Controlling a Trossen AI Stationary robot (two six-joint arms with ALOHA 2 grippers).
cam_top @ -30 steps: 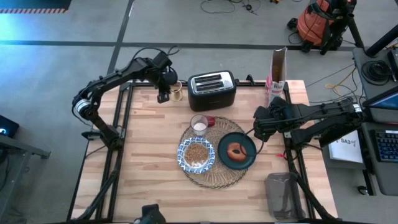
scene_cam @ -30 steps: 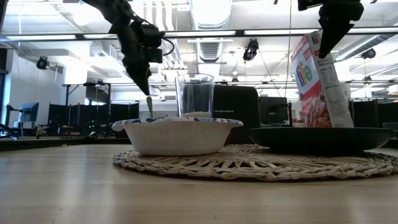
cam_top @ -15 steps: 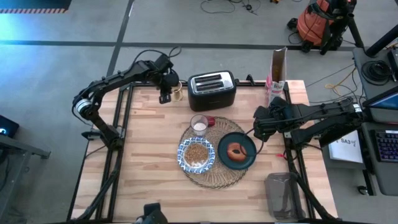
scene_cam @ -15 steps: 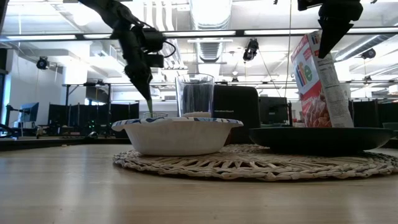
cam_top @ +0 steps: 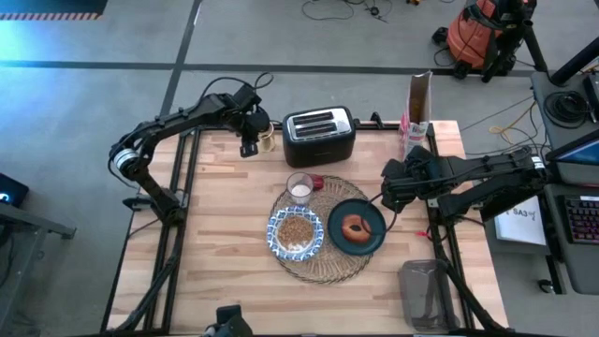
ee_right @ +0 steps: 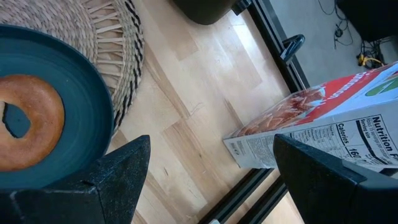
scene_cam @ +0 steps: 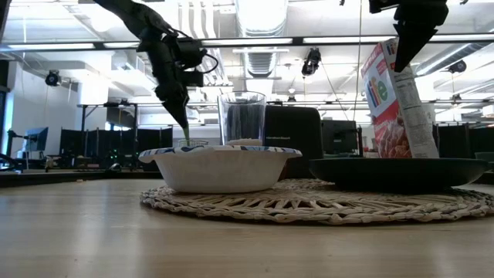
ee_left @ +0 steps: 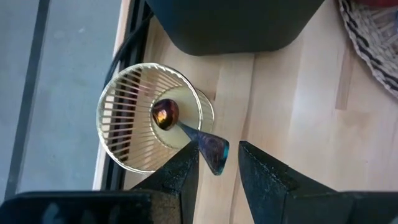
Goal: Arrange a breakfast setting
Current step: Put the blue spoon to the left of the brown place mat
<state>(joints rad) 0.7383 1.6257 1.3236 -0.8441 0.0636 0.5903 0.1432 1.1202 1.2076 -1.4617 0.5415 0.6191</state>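
Slight shift noted since the earlier frame: the left gripper (ee_left: pixel 216 163) is now leaned further over the ribbed cup (ee_left: pixel 149 124) beside the toaster (cam_top: pixel 319 136), fingers still part open around the handle end of a spoon (ee_left: pixel 189 134) whose bowl sits inside the cup. Unchanged are the placemat (cam_top: pixel 323 267), bowl (cam_top: pixel 296 233), glass (cam_top: pixel 299 187), and plate (cam_top: pixel 372 239) with pastry (cam_top: pixel 355 227). Right gripper (ee_right: pixel 208 171) is held spread wide above the plate, near the cereal box (ee_right: pixel 323 134).

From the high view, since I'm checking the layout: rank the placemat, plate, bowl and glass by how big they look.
1. placemat
2. plate and bowl, which look about alike, so I won't rank one over the other
3. glass
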